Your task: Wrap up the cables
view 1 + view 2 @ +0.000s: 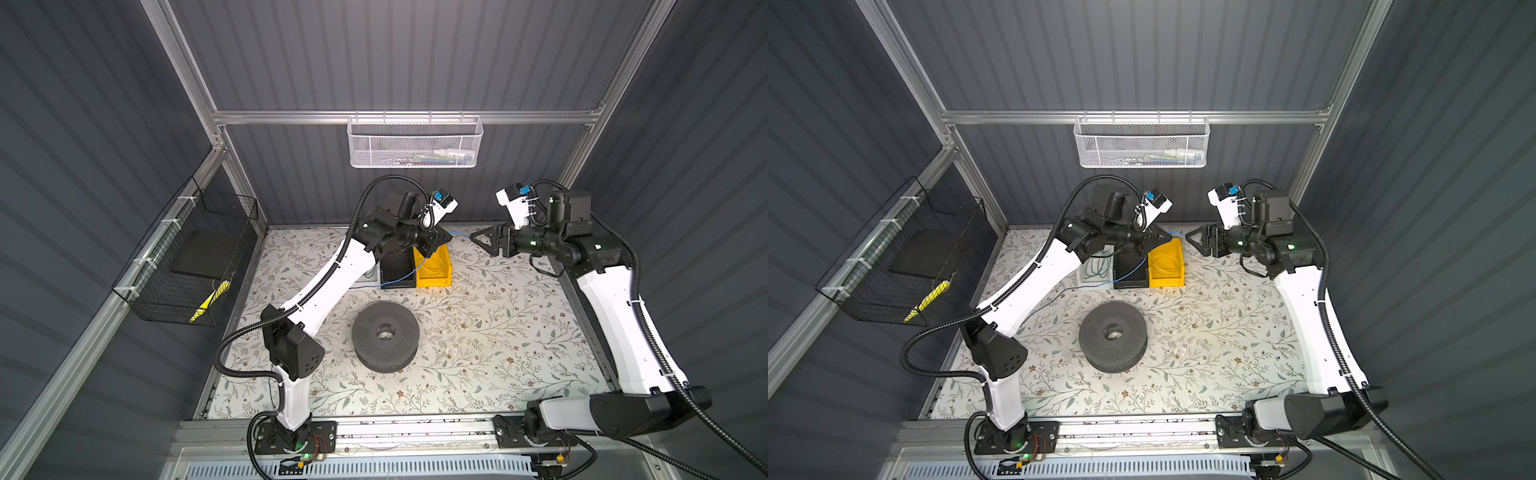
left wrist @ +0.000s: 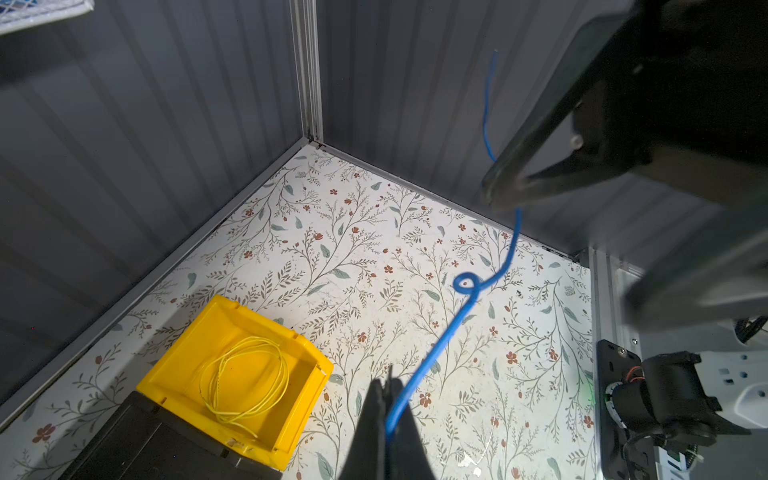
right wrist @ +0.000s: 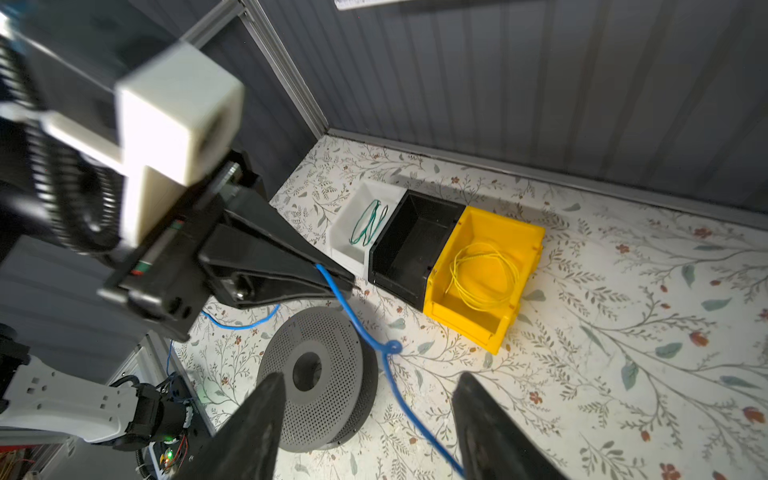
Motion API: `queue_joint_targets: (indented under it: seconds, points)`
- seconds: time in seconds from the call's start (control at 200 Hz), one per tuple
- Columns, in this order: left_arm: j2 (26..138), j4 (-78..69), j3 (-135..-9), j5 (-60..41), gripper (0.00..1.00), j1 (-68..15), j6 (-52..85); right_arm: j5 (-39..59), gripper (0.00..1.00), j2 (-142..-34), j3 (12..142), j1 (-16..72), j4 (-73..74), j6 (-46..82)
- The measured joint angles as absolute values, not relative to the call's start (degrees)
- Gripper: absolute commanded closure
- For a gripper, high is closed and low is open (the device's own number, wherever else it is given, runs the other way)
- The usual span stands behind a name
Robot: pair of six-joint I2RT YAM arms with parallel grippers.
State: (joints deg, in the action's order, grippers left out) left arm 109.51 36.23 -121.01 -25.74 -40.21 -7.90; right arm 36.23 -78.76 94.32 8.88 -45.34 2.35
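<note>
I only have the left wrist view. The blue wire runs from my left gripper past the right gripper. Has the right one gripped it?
Observer: No. In the right wrist view the right gripper is open; the blue wire passes loose between its fingers.
Operator: Where does the wire go behind the left gripper?
Observer: In a top view it drops from the left gripper across the black bin onto the table.
Operator: And the spool?
Observer: The grey perforated spool lies flat mid-table, in front of the black bin.
</note>
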Motion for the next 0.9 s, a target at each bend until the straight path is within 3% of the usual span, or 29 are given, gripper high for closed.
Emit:
queue_joint_targets:
  seconds: [0.145,0.285,0.48,0.57,0.67,0.775,0.895]
  points:
    - [109.45,36.25,-121.01,-27.59,1.0,-40.21,-8.67,36.05,0.51,-78.81,92.73,8.91,-45.04,2.24]
    - [109.34,36.23,-121.01,-29.3,1.0,-40.21,-8.86,36.01,0.81,-78.81,92.31,8.91,-44.25,2.81]
    - [108.81,36.23,-121.01,-30.48,1.0,-40.21,-8.84,36.07,0.97,-78.37,89.8,8.97,-43.05,2.83]
    - [108.38,36.23,-121.01,-31.07,1.0,-40.21,-8.84,36.1,0.94,-78.0,88.23,8.99,-42.65,3.14]
    - [107.87,36.23,-121.01,-31.62,1.0,-40.21,-8.84,36.67,0.81,-77.54,86.61,8.99,-41.82,3.88]
    - [107.63,36.45,-121.71,-32.21,1.0,-40.21,-8.88,38.52,0.58,-76.49,85.14,8.99,-41.19,4.03]
    - [107.63,37.8,-123.7,-33.04,1.0,-40.21,-9.47,40.91,0.53,-75.09,84.53,8.99,-40.36,3.64]
